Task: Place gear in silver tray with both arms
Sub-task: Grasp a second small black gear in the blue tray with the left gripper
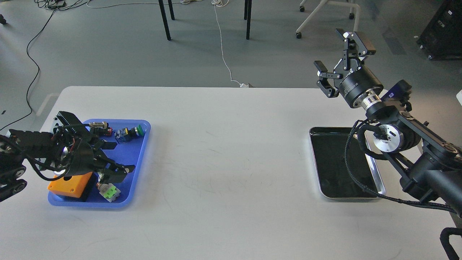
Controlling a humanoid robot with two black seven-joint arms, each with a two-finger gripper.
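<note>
My left gripper (123, 157) is low over the blue plastic tray (143, 148) at the left, its three fingers spread apart, so it is open. The small black gear does not show; the lower finger covers the spot in the blue tray where it lay. The silver tray (326, 169) lies on the table at the right, its dark bottom bare, partly covered by my right arm and its cable hose. My right gripper (341, 59) is raised beyond the table's far edge, behind the silver tray, wide open and empty.
The blue tray also holds an orange box (68, 185), a green push button (134, 131) and a green and white part (109, 191). Chair and table legs stand on the floor beyond the white table (231, 162).
</note>
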